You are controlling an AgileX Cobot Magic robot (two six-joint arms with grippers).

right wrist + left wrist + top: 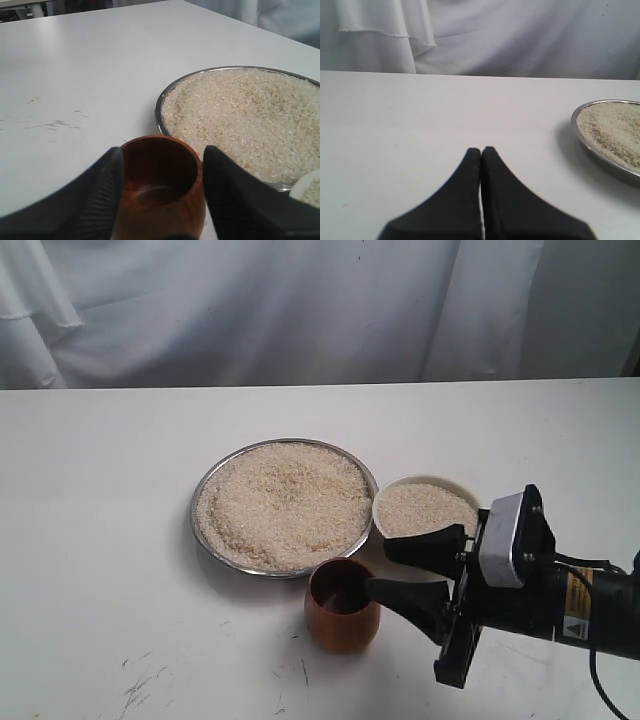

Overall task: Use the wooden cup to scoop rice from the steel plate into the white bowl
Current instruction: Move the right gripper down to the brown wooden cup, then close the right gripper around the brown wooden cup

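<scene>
1. Jaws of the right gripper (pixel 162 150) are spread wide, with the wooden cup (pixel 340 625) standing upright just ahead of them. Neither finger lies against a side of the cup yet, and no hold has been taken.
2. Jaws of the left gripper (pixel 481 149) are pressed together with nothing held, well above the bare table (pixel 100 540).
3. In the exterior view the cup is found at 5 o'clock from the steel plate (pixel 194 510) and just beside its rim. The white bowl (pixel 425 480) sits at 3 o'clock from the plate, touching or nearly touching it.
4. Rice (pixel 285 500) is heaped across the plate, and some already lies in the bowl. The cup looks empty.
5. Grasping the cup is judged to be the step in hand.
6. Both sides should be met together so the cup is not pushed toward 9 o'clock or tipped.
7. A hold at the widest part of the rounded body would be preferred, since polished wood may slip.
8. A straight lift should follow before the cup is carried toward 11 o'clock, so the plate rim is cleared.
</scene>
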